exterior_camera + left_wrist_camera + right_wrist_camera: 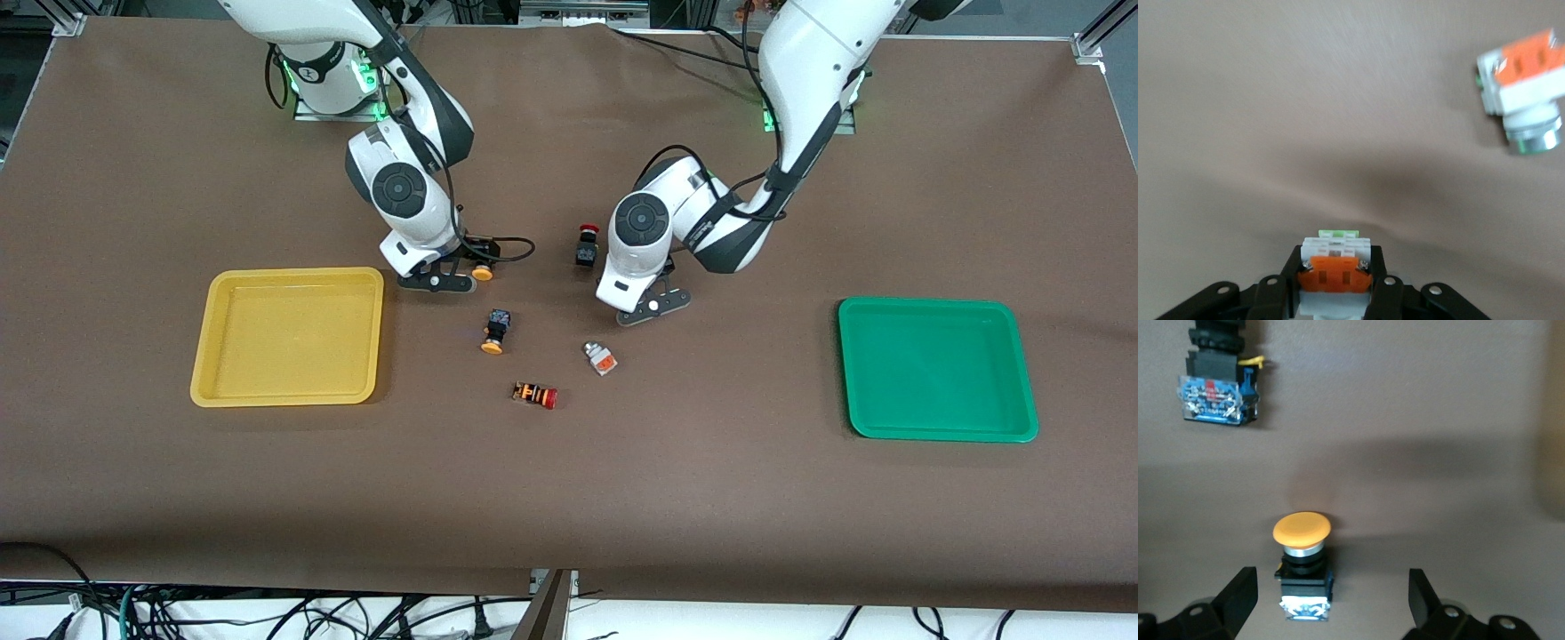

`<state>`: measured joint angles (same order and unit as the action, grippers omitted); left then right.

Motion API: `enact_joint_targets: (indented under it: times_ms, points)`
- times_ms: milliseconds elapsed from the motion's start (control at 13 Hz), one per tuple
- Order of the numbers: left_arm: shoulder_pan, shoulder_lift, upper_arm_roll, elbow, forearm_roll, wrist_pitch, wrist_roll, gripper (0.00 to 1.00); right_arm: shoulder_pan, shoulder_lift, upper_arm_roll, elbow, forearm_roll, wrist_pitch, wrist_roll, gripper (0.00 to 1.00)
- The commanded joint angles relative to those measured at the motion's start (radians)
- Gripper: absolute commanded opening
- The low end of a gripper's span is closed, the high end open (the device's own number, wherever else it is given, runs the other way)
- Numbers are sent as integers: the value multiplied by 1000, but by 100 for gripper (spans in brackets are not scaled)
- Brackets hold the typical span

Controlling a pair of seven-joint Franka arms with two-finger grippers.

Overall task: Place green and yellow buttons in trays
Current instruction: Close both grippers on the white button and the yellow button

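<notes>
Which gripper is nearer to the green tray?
The left. The left gripper, shut on a silver-white button, is near the table's middle, on the side toward the green tray. The right gripper is beside the yellow tray.

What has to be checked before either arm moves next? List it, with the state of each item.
1. Left gripper shut on a white button: ok.
2. That button lifted off the table: cannot tell.
3. Right gripper open, with a yellow-capped button on the table below its fingers: ok, though the button sits off-centre.
4. Green tray has bare floor for a drop: ok.
5. Yellow tray has bare floor: ok.
6. Black red-capped button is outside both grippers: ok.
</notes>
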<state>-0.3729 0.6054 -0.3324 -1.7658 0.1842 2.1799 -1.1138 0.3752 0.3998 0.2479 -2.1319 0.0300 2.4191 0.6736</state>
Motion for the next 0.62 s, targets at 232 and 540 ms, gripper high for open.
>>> enact_joint_targets:
  times_ms: [232, 540]
  points:
    - [161, -140, -5, 49, 15, -242, 352, 15, 41, 48, 2, -14, 11, 70, 50, 100]
    - [300, -153, -4, 91, 15, -318, 670, 15, 44, 68, 2, -17, 11, 69, 49, 85]
